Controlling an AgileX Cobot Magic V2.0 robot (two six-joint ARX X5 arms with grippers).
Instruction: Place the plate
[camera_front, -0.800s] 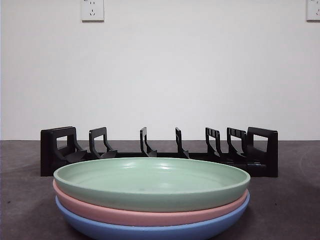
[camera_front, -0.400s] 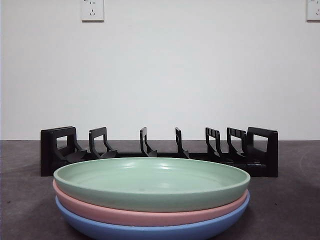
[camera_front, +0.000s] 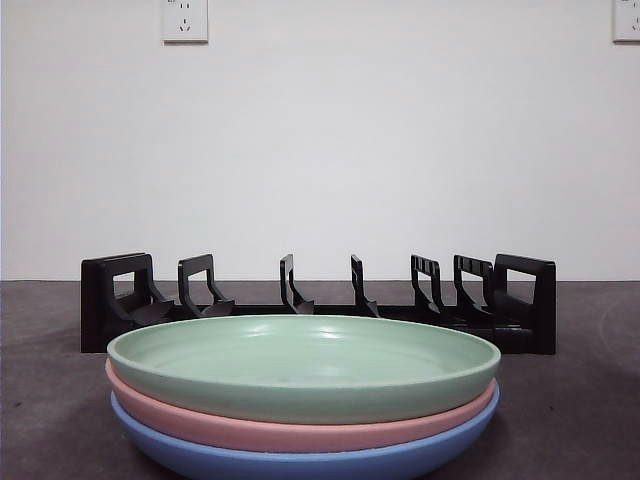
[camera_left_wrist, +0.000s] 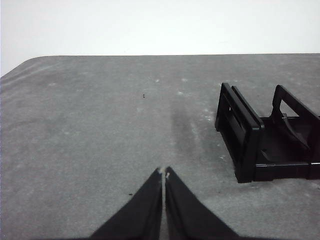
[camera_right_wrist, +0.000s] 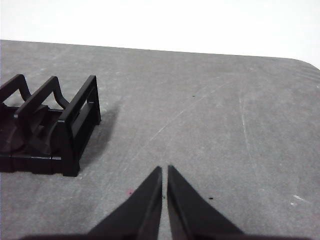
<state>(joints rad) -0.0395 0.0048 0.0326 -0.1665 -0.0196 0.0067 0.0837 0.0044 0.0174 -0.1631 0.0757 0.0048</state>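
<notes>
While both arms wait off to the sides, three plates sit stacked on the grey bench (camera_front: 50, 400) close to the front camera: a green plate (camera_front: 300, 365) on top, a pink plate (camera_front: 300, 428) beneath it, and a blue plate (camera_front: 300, 462) at the bottom, each nested in the one below. None of them is gripped or touched by either arm. Behind the stack, nearer the white wall, a black dish rack (camera_front: 320, 305) stands on the bench with its upright dividers in a row and every slot empty of plates (the stack is in front of it, apart from it).

Seen from the left wrist, the left tool (camera_left_wrist: 163, 172) has its two black jaws pressed together with only a hairline between the tips, holding nothing, above bare bench; one end of the rack (camera_left_wrist: 260, 135) lies off to one side of it, well apart. Seen from the right wrist, the right tool (camera_right_wrist: 164, 168) is likewise closed to a thin slit and empty, over bare bench, with the rack's other end (camera_right_wrist: 50, 132) well apart from it

Two wall sockets (camera_front: 185, 20) show high on the wall
</notes>
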